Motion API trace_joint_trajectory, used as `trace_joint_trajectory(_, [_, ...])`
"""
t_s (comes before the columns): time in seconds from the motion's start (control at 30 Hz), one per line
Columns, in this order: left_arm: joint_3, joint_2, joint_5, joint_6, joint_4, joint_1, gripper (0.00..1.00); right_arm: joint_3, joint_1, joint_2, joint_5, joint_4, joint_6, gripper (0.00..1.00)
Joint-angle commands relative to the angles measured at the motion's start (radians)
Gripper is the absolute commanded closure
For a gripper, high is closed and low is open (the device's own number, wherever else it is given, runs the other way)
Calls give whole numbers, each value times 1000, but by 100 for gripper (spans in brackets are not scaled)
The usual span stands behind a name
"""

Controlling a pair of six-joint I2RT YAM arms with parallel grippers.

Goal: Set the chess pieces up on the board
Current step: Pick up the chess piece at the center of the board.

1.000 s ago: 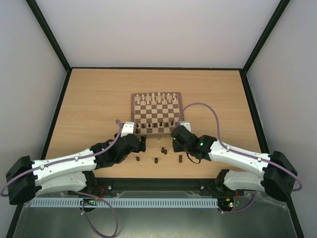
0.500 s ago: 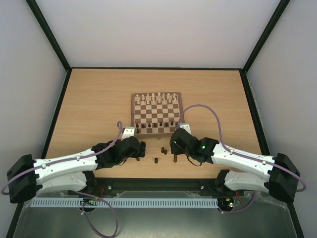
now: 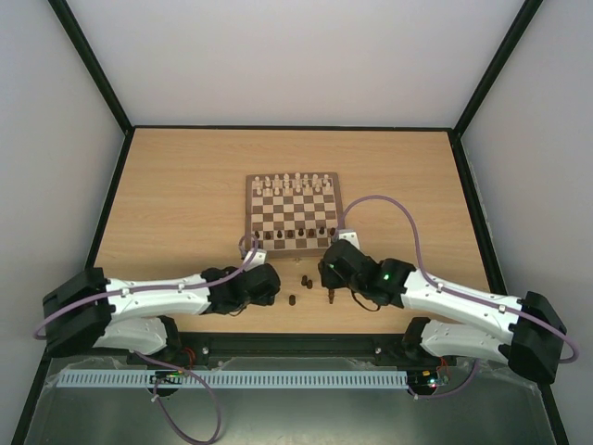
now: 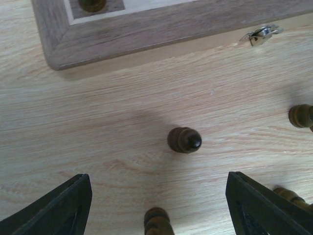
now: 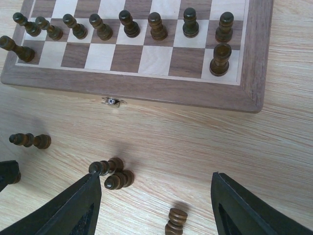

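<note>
since a dark pawn [image 4: 183, 139] stands upright on the table [image 4: 98, 112] just ahead of my left gripper [image 4: 156, 188], i judge that it is the one to lift now; my left jaws stand apart with nothing between them, and the pawn sits at about one o'clock from their gap; to do this well i should shift a touch toward three o'clock so it is centred, come straight down, and close low on its body so that it does not tip; another loose piece [image 4: 156, 220] at six o'clock lies near my line, and i must not knock it; the board [image 4: 146, 29] waits at eleven o'clock, its metal clasp [image 4: 261, 34] at two o'clock.

my right gripper [image 5: 156, 181] is likewise apart and holds nothing; of the chess pieces [image 5: 157, 27], a row of eight already stands along the board's second rank at twelve o'clock, with one piece at each end of the near rank; the rest stand loose on the table, an upright pair [image 5: 112, 174] at nine o'clock from that gap, one [image 5: 176, 220] at six o'clock, another [image 5: 29, 141] farther out at ten o'clock; upright ones can tip, so i should close low on their bodies.
</note>
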State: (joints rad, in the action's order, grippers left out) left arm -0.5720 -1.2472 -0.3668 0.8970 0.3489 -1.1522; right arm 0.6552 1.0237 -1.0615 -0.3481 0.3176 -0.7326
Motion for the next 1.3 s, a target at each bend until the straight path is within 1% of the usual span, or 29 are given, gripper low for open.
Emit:
trace_joint_trajectory(0.0, [-65,-52,-21,-22,-13,-7,24,-29,7,31,-17,50,10,38])
trace_joint_trajectory(0.17, [-86,-77,-25,-35,-25,-7,27,-39,7,58,-21,56,12,38])
trace_joint_trajectory(0.37, [-100,-110,-19,-40,-26,-7,43,-48,6,63,-29,56,16,38])
trace_joint_trajectory(0.47, [-107,-128,-32,-42,-24,-7,54,-53,6,59,-27,49,19,38])
trace_joint_trajectory(0.53, [-116,-143,-40,-43,-23,-7,58,-54,7,58,-27,48,21,38])
trace_joint_trajectory(0.7, [-137,-173,-63,-52,-25,-6,62,-58,7,62,-29,49,21,38])
trace_joint_trajectory(1.0, [-157,-221,-64,-63,-39,0,74,-63,7,66,-25,45,22,38])
trace_joint_trajectory(1.17, [-160,-228,-64,-60,-30,3,75,-66,6,66,-22,39,25,38])
trace_joint_trajectory(1.27, [-157,-231,-65,-59,-29,9,82,-66,7,64,-21,38,27,38])
